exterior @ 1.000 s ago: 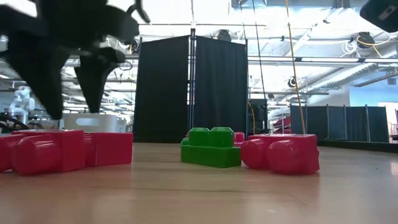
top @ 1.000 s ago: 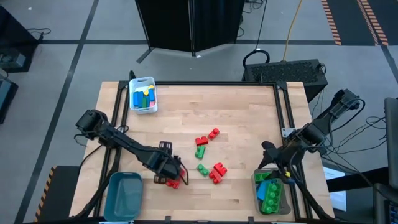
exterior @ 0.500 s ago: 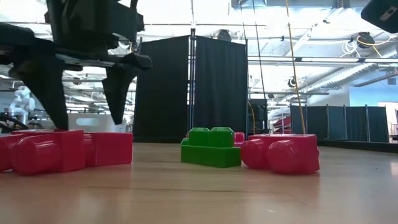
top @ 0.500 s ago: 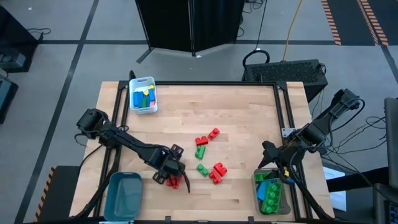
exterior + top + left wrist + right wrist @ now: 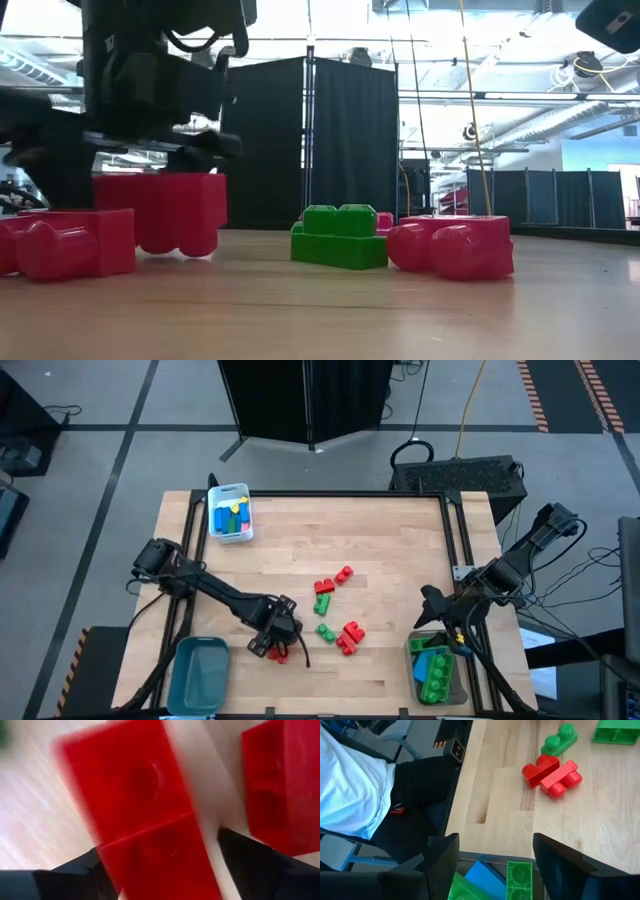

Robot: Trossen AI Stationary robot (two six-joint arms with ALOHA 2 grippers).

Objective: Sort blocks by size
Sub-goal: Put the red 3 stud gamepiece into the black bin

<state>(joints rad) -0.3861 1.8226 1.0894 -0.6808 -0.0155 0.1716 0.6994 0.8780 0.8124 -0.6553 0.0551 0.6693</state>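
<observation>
Seemingly, red block (image 5: 145,815) sits between left gripper (image 5: 277,643) fingers.

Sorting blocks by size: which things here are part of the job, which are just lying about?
Job:
- red block between the left end effector fingers, tilted
- loose red and green blocks mid-table
- white bin, teal bin, grey bin with sorted blocks
- right end effector, open over the grey bin

Lying about:
- black curtain panels
- black box behind the table

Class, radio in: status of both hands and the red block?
Left hand straddling red block, block tipped on table. Right hand open over bin, empty. Second red block alongside.
</observation>
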